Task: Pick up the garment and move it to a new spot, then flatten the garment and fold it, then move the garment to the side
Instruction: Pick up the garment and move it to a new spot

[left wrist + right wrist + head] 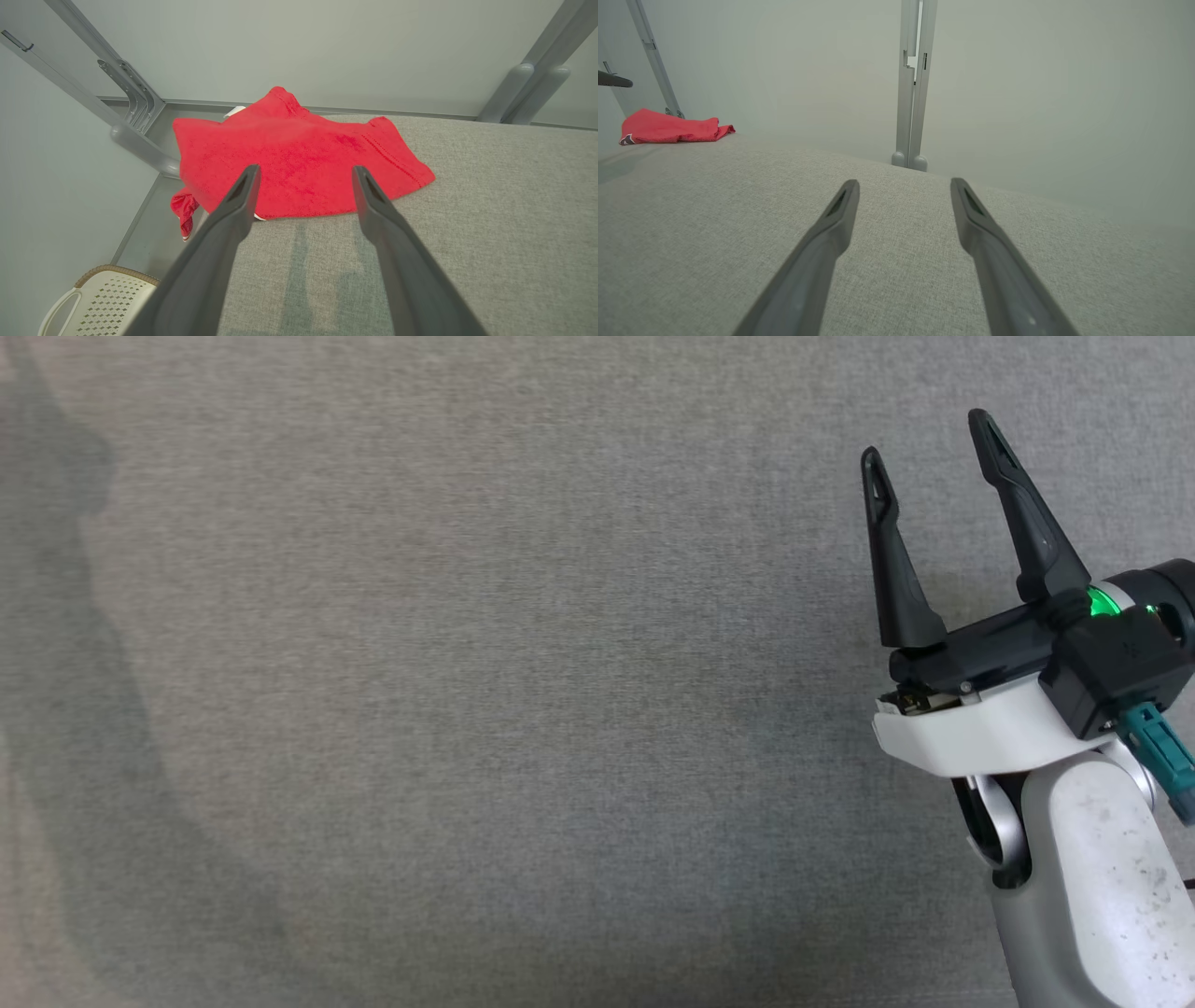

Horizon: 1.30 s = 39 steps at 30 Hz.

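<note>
Down at the lower left of the left wrist view sits a cream basket, its contents hidden from me. The red garment lies at the corner of the grey table, one end drooping over the edge. The left gripper and right gripper stand wide and empty above its open surface.

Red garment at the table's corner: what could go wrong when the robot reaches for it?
Part of the garment hangs off the table edge; a clumsy tug might drag it off, perhaps toward the basket below. The metal frame stands close beside it; the open left fingers could knock it.
</note>
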Motion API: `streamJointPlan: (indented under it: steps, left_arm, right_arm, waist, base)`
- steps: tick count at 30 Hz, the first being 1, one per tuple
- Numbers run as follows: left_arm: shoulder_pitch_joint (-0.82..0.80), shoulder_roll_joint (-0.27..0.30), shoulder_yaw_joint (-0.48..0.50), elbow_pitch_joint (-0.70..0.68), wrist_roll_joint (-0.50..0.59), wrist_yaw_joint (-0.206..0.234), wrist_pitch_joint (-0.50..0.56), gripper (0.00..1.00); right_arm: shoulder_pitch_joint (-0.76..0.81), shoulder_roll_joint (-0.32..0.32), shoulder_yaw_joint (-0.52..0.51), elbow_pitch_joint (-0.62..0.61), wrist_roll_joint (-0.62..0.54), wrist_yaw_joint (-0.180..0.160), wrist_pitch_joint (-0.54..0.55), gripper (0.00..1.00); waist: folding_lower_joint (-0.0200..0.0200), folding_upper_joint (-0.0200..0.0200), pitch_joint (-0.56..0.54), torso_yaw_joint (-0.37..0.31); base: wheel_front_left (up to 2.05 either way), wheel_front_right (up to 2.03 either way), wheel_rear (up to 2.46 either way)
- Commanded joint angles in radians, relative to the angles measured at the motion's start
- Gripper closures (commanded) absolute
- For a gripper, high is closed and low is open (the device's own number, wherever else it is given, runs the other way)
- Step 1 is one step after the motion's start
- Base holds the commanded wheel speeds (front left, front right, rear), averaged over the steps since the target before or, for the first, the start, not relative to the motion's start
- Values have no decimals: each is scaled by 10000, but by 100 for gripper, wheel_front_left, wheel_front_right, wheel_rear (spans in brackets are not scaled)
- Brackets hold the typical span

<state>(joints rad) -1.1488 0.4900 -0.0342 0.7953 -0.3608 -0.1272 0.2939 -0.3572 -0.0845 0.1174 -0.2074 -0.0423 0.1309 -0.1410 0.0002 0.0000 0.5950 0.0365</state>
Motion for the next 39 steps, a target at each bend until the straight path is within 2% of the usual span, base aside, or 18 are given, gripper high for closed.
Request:
streamJointPlan:
  steps: [1, 6, 12, 23, 24, 25, 26, 27, 39]
  left_arm:
    - [-273, 176, 4, 153, -83, -17, 6, 0]
    - [-482, 252, -278, 617, -151, -30, -132, 0]
    - [-798, 633, -754, 1112, -271, -28, -248, 0]
    - [-1112, 844, -1429, 1905, -853, -31, 410, 0]
    - [-1133, 855, -1476, 1923, -887, -31, 425, 5]
    - [-1155, 882, -1557, 1917, -900, -31, 416, 56]
    - [-1170, 901, -1608, 1905, -930, -31, 365, 97]
    - [-1179, 925, -1659, 1910, -988, -31, 330, 100]
    - [-1338, 1537, -2079, 1918, -1130, -30, -453, 100]
  right_arm:
    - [93, -44, 49, -205, -103, -3, 85, 0]
    - [276, -177, 102, -743, -171, -3, 351, 0]
    - [299, -367, 351, -1082, -99, -3, 564, 0]
    - [141, -339, 383, -1257, -54, -3, 495, 0]
    - [104, -330, 361, -1256, -51, -3, 497, 0]
    - [68, -323, 334, -1241, -51, -3, 470, 0]
    - [57, -317, 313, -1215, -49, -3, 432, 0]
    - [48, -308, 289, -1172, -57, -3, 399, 0]
    - [12, -13, 275, -696, -70, -3, 54, 0]
  waist:
    - [-2, 0, 693, -674]
    - [-2, 0, 912, -777]
    - [-2, 0, 1068, -1072]
    - [-2, 0, 1322, -1344]
    - [-2, 0, 1342, -1343]
    - [-2, 0, 1358, -1336]
    - [-2, 0, 1357, -1325]
    - [-2, 0, 1335, -1309]
    - [-2, 0, 415, -1217]
  base:
    - [0, 0, 0]
    - [0, 0, 0]
    - [0, 0, 0]
    - [0, 0, 0]
    - [0, 0, 0]
    - [0, 0, 0]
    - [0, 0, 0]
    - [0, 0, 0]
    - [0, 0, 0]
